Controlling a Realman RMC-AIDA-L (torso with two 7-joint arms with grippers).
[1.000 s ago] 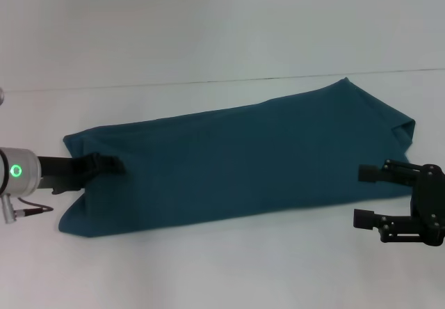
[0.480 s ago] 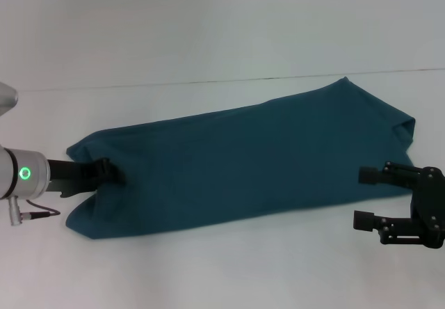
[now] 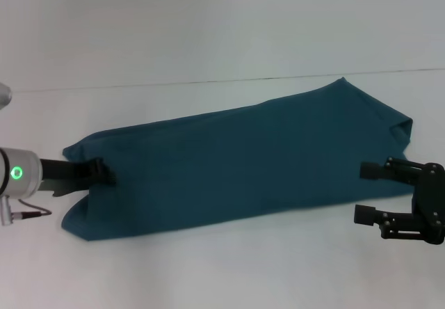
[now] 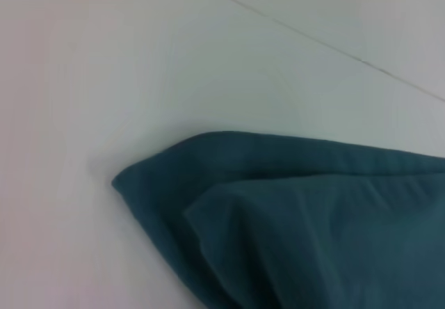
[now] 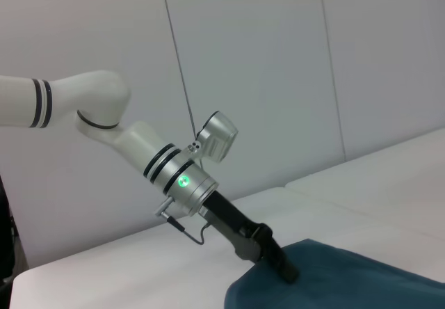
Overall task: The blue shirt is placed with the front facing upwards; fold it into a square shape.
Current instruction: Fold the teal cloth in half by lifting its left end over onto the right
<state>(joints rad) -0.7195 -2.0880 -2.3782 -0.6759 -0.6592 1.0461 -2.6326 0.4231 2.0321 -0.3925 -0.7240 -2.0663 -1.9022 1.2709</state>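
While the blue shirt (image 3: 236,159) lies folded into a long band slanting across the white table (image 3: 208,30), the left gripper (image 3: 103,172) reaches in low from the robot's left, its fingers closed on the shirt's left end. The right gripper (image 3: 368,192) sits at the shirt's right end, just off the near edge, jaws spread wide and holding nothing. The right wrist view shows the left arm angled down onto the cloth (a green ring lit at its wrist), with plain white wall panels (image 5: 278,79) behind. Since half a second ago the left gripper has closed on the shirt's left end; the right gripper has barely moved.
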